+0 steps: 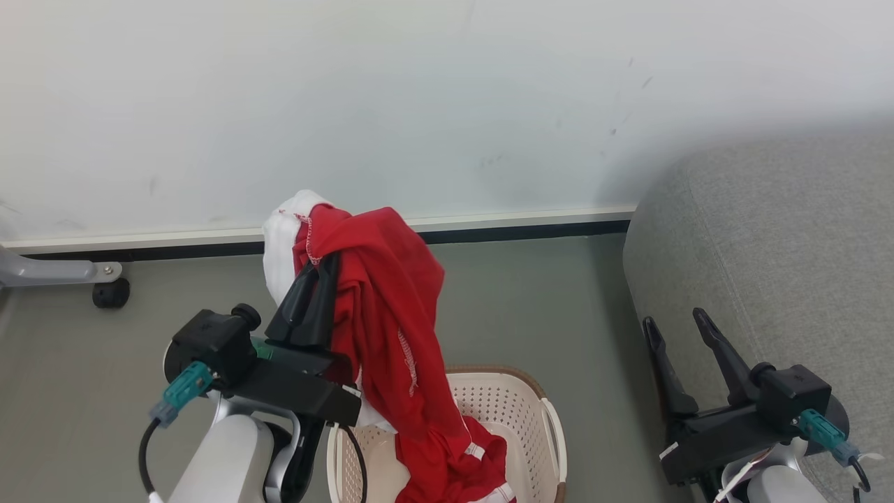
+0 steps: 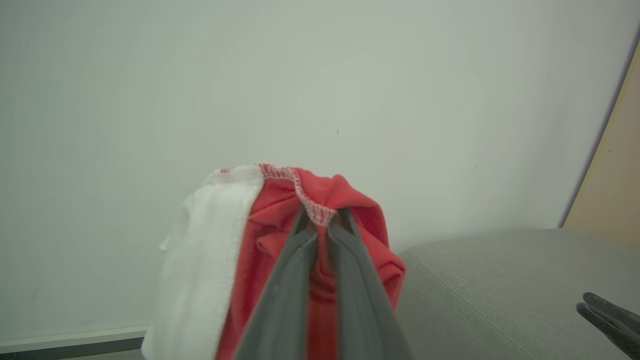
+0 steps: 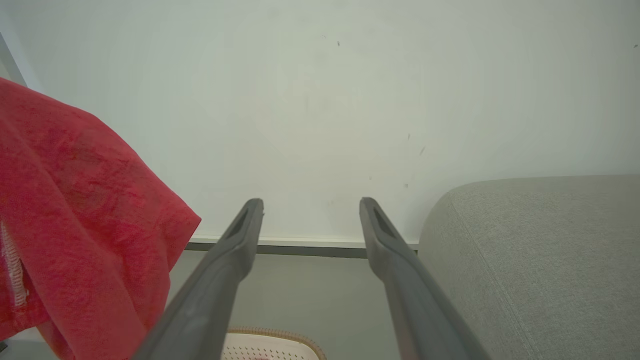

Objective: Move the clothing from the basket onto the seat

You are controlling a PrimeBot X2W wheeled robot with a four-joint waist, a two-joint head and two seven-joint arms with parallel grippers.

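Observation:
My left gripper (image 1: 328, 262) is shut on a red garment (image 1: 387, 307) with a white trim band, held high above the basket (image 1: 520, 412). The cloth drapes down from the fingers and its lower end still hangs inside the basket. In the left wrist view the fingers (image 2: 287, 280) pinch the garment (image 2: 320, 205) at a stitched edge. The grey seat (image 1: 782, 230) lies to the right. My right gripper (image 1: 674, 318) stands open beside the seat's left edge, nothing between its fingers (image 3: 235, 240). The garment (image 3: 75, 200) hangs at the left of the right wrist view, the seat (image 3: 540, 260) at its right.
A pale wall with a dark skirting strip (image 1: 524, 230) runs behind the grey floor. A grey frame leg on a black caster (image 1: 110, 292) stands at the far left. A tan panel (image 2: 612, 185) shows at the right edge of the left wrist view.

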